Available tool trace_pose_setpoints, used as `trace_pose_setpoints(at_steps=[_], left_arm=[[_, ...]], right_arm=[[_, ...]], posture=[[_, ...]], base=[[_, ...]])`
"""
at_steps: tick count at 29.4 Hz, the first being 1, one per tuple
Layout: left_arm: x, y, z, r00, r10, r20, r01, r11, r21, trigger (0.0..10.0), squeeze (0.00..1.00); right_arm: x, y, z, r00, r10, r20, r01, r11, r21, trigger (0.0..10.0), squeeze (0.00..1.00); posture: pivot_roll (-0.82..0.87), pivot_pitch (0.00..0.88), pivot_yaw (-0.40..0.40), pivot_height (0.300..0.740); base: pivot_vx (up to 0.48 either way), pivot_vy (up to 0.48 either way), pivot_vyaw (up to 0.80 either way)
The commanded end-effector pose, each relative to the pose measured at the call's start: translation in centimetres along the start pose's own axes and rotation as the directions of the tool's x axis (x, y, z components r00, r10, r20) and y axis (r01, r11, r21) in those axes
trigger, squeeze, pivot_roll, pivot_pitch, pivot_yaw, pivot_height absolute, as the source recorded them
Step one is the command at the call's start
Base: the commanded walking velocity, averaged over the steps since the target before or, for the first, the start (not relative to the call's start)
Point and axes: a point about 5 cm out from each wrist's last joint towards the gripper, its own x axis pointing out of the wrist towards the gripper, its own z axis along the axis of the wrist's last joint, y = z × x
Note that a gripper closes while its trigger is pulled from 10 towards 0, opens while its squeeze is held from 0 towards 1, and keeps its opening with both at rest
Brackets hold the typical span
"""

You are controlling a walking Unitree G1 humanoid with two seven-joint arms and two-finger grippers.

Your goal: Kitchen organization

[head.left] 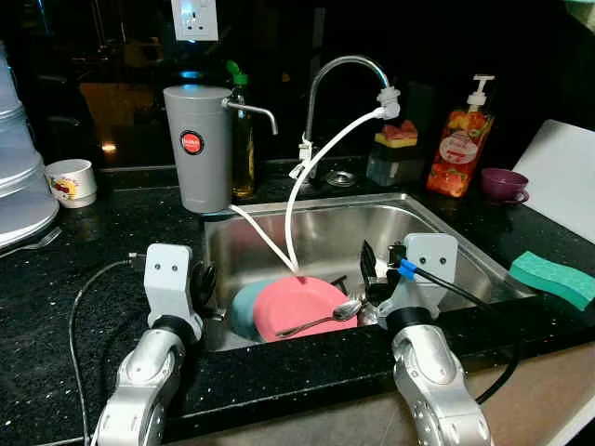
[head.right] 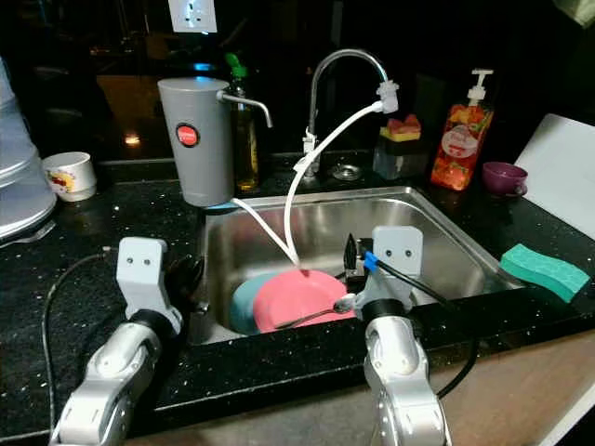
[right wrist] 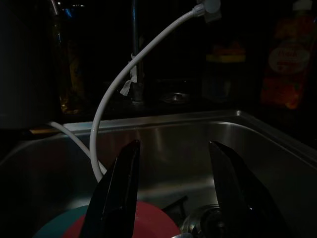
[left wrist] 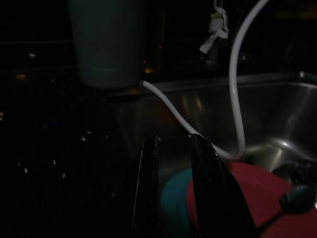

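Note:
A pink plate point(head.left: 297, 307) lies on a teal plate point(head.left: 244, 311) in the steel sink point(head.left: 372, 232). A metal spoon point(head.left: 325, 319) rests across the pink plate, bowl toward the right. My right gripper point(head.left: 379, 269) hovers over the sink's front right part, just above the spoon's bowl, open wide with nothing between its fingers point(right wrist: 121, 183). My left gripper point(head.left: 206, 279) sits at the sink's left rim beside the teal plate. Its fingers point(left wrist: 148, 188) stand a narrow gap apart and hold nothing.
A white hose point(head.left: 316, 177) runs from the faucet point(head.left: 344, 70) into the sink. A grey canister point(head.left: 197, 144) and bottle point(head.left: 242, 130) stand behind. Soap dispenser point(head.left: 460, 139), purple cup point(head.left: 502, 184) and green sponge point(head.left: 553, 277) are on the right, a white cup point(head.left: 72, 181) on the left.

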Motion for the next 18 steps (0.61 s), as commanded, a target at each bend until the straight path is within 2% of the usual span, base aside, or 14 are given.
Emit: trace_pose_setpoints(at_steps=[1,4,6,9,14,18], left_arm=[[0.1,0.3,-0.2,1.0,0.014,-0.001,-0.014,1.0,-0.002,10.0,0.0],[0.5,0.0,0.4,1.0,0.001,0.011,0.0,1.0,-0.007,10.0,0.0],[0.6,-0.5,0.6,0.999,-0.032,0.021,0.032,1.0,0.001,10.0,0.0],[0.5,-0.6,0.6,1.0,-0.017,0.024,0.017,1.0,-0.01,10.0,0.0],[0.3,-0.9,0.7,1.0,-0.012,0.029,0.013,1.0,-0.027,10.0,0.0],[0.2,-1.2,0.5,1.0,-0.019,0.024,0.02,0.999,-0.033,10.0,0.0]], right_arm=[[0.1,0.4,-0.1,1.0,0.023,-0.005,-0.023,1.0,0.011,10.0,0.0],[0.2,0.4,0.3,0.999,0.031,0.008,-0.031,1.0,0.002,10.0,0.0],[0.4,-0.3,0.3,1.0,-0.005,0.012,0.005,1.0,-0.007,10.0,0.0],[0.3,-1.1,0.3,0.998,-0.058,0.002,0.058,0.998,0.036,10.0,0.0],[0.3,-0.9,0.5,0.999,-0.032,0.001,0.032,0.999,0.033,10.0,0.0],[0.3,-1.1,0.7,0.999,-0.043,-0.01,0.044,0.992,0.122,10.0,0.0]], posture=[[0.0,0.0,-0.054,0.74],[0.01,0.011,-0.037,0.74],[0.01,0.011,-0.037,0.74],[0.02,0.007,-0.049,0.74],[0.01,0.003,-0.058,0.74],[0.0,0.017,-0.056,0.74]], base=[[0.0,0.0,0.0],[0.0,0.0,0.0],[0.0,0.0,0.0],[0.0,0.0,0.0],[0.0,0.0,0.0],[0.0,0.0,0.0]])
